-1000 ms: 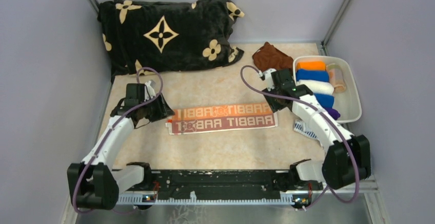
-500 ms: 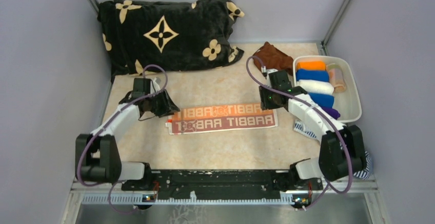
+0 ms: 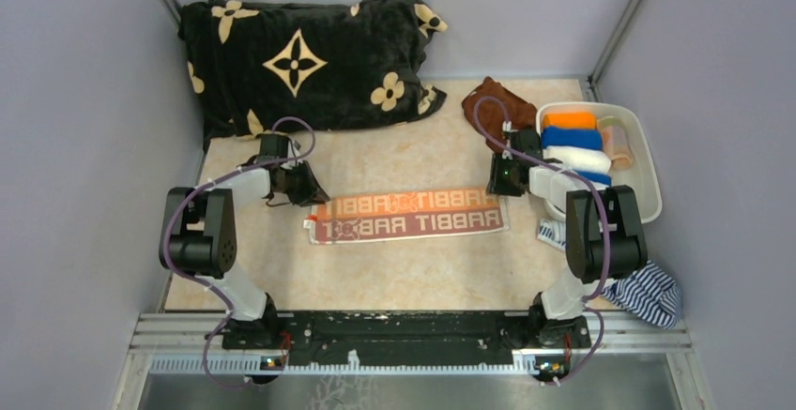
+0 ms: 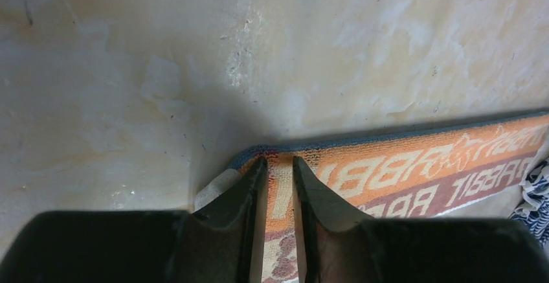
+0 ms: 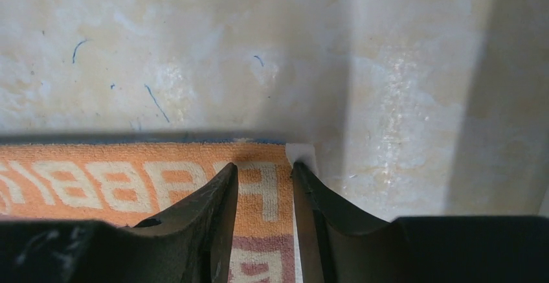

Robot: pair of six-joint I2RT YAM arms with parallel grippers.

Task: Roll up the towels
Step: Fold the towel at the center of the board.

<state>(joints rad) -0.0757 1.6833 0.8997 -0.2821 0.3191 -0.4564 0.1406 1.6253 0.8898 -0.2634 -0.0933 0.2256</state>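
The biggest thing in the overhead view is the beige marbled table top [image 3: 394,269]. A big black plush blanket with beige flowers [image 3: 300,53] is heaped across its upper left. Down the middle lies the long orange-peach towel printed with pale lettering [image 3: 408,216], flattened into a narrow strip. Its long axis runs left to right across the frame, the right end sitting a touch higher than the left.

At the right edge stands a white oblong plastic tray [image 3: 648,194] holding rolled towels packed side by side: an orange roll [image 3: 569,119], a blue roll [image 3: 570,137] and a white roll [image 3: 577,158] among them. A crumpled plain brown towel [image 3: 497,102] lies just beside the tray's upper left corner. A navy-and-white striped cloth [image 3: 648,293] is bunched at the lower right.

Now the arms, one at each end of the strip. The left gripper [image 4: 278,161] is down on the towel's left end, fingertips just inside its dark-edged corner. The jaws are narrow, with a slim band of cloth showing between them. Whether that cloth is pinched cannot be told.

The right gripper [image 5: 264,166] sits at the towel's right end, one fingertip on the orange print and the other at the white corner tab. Its jaws stand a little apart, and the cloth lies flat in the gap.
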